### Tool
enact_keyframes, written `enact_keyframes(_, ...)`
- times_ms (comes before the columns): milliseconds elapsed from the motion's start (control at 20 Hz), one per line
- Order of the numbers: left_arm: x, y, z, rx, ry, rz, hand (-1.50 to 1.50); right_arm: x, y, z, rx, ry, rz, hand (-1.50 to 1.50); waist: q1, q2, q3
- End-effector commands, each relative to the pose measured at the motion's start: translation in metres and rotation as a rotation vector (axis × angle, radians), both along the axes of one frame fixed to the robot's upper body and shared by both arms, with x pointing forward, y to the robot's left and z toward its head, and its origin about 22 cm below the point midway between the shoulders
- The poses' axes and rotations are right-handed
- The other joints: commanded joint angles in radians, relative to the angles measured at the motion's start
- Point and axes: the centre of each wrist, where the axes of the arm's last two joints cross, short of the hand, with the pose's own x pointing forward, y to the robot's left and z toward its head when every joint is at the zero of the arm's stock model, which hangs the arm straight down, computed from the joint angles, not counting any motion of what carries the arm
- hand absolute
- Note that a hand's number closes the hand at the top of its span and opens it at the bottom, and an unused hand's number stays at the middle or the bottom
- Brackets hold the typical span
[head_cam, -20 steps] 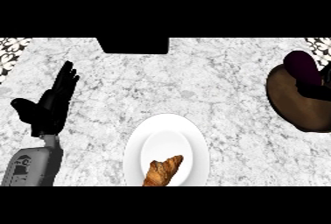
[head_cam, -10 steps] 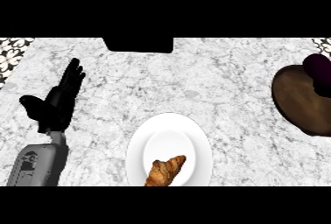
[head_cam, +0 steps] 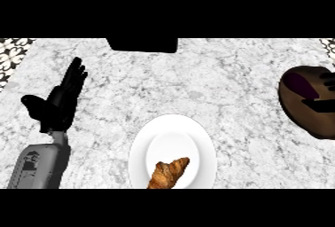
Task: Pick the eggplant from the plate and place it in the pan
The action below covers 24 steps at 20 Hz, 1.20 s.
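A: Head view: white-grey marbled desk (head_cam: 196,84), a dark block (head_cam: 142,44) at its far edge, patterned floor (head_cam: 12,48) at far left.
B: Left robot hand (head_cam: 57,103)?
A: Fingers straight, touching nothing.
B: Right robot hand (head_cam: 322,98)?
A: Over the brown pan (head_cam: 302,111), beside the purple eggplant (head_cam: 302,83); grip unclear. White plate (head_cam: 171,150) holds a croissant (head_cam: 168,173).

Purple eggplant (head_cam: 299,83) lies inside brown pan (head_cam: 307,117)
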Motion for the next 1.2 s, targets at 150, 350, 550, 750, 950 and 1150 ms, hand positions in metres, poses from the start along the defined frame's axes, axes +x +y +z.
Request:
enact_keyframes(150,-0.003,-0.003,0.001,-0.017,0.018,-0.011,0.0,-0.005,0.004,-0.018,0.075,-0.067,0.057,-1.5,0.003,-0.003,0.0)
enact_keyframes(350,0.007,0.011,0.014,-0.001,0.006,0.031,0.0,-0.02,-0.013,-0.019,0.141,-0.288,0.026,-1.5,-0.03,-0.009,0.0)
enact_keyframes(550,-0.008,0.008,-0.003,-0.01,0.01,0.026,0.0,-0.025,-0.035,0.001,0.302,-0.377,0.0,-1.5,-0.032,-0.017,-0.003)
enact_keyframes(750,-0.016,0.024,-0.005,0.012,0.026,0.048,0.0,-0.07,-0.049,-0.039,0.417,-0.377,0.079,-1.5,-0.053,-0.025,-0.005)
enact_keyframes(950,-0.016,0.019,-0.011,0.001,0.037,0.074,0.0,-0.101,-0.079,-0.028,0.465,-0.402,0.182,-1.5,-0.078,-0.036,-0.009)
enact_keyframes(1150,-0.003,0.026,-0.013,0.027,0.027,0.094,0.0,-0.13,-0.105,-0.012,0.473,-0.424,0.241,-1.5,-0.092,-0.035,-0.01)
